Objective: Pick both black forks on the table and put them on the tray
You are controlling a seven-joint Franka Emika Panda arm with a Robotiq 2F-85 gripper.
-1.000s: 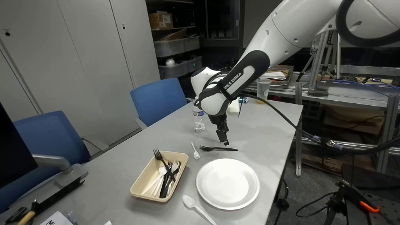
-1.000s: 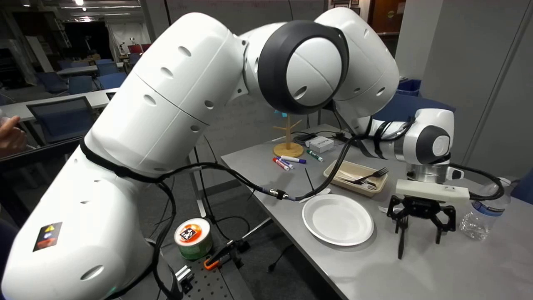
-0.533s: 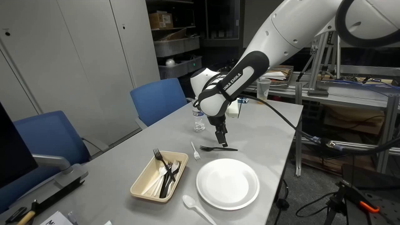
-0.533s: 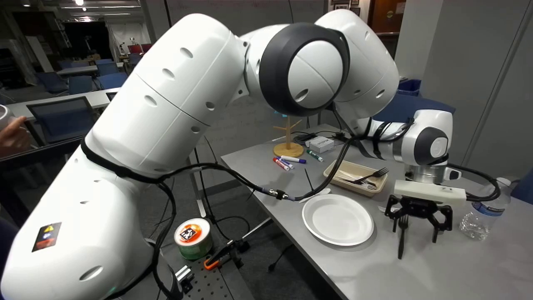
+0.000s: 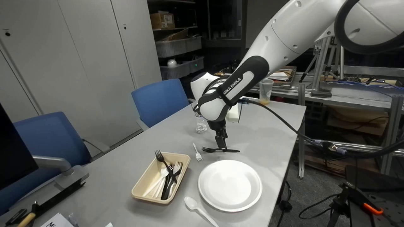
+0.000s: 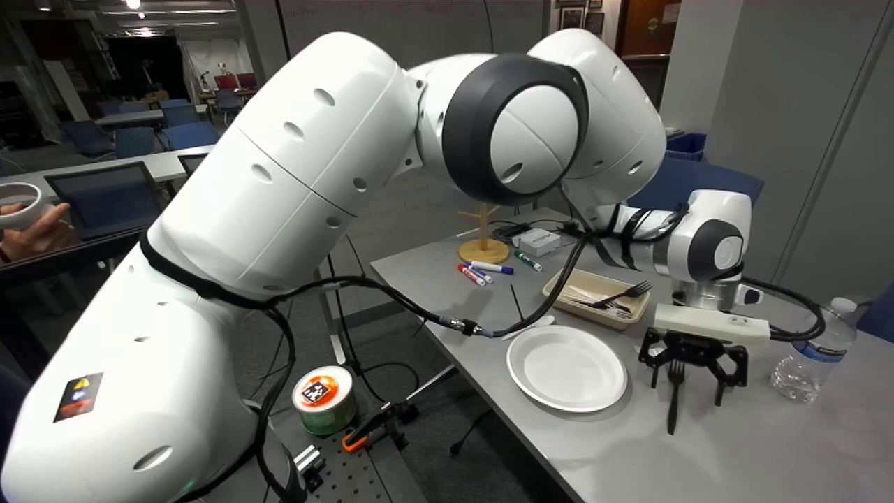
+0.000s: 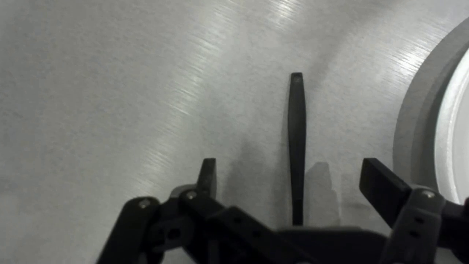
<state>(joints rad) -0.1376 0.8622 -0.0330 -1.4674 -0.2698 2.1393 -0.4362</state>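
Observation:
A black fork [image 5: 234, 150] lies on the grey table [image 5: 110, 186]. It also shows in an exterior view [image 6: 673, 405] and in the wrist view [image 7: 296, 128]. My gripper [image 7: 290, 161] is open and pointing down, with the fork's handle between its fingers and touching neither. The gripper is low over the fork in both exterior views [image 5: 222, 148] [image 6: 687, 390]; the exact gap to the table is unclear. The fork's tines are hidden in the wrist view. Another black fork [image 5: 162, 160] lies across the beige tray [image 5: 135, 193], over white and black utensils.
A white plate [image 5: 229, 186] stands close beside the fork. A white fork [image 5: 198, 155] and a white spoon [image 5: 191, 204] lie on the table. A water bottle [image 6: 814, 356] stands near the gripper. Markers [image 6: 482, 269] and a wooden stand [image 6: 483, 250] are farther off.
My gripper has moved slightly down and left in both exterior views, staying open. The fork and tray have not moved. A hand with a mug shows more at an exterior view's edge.

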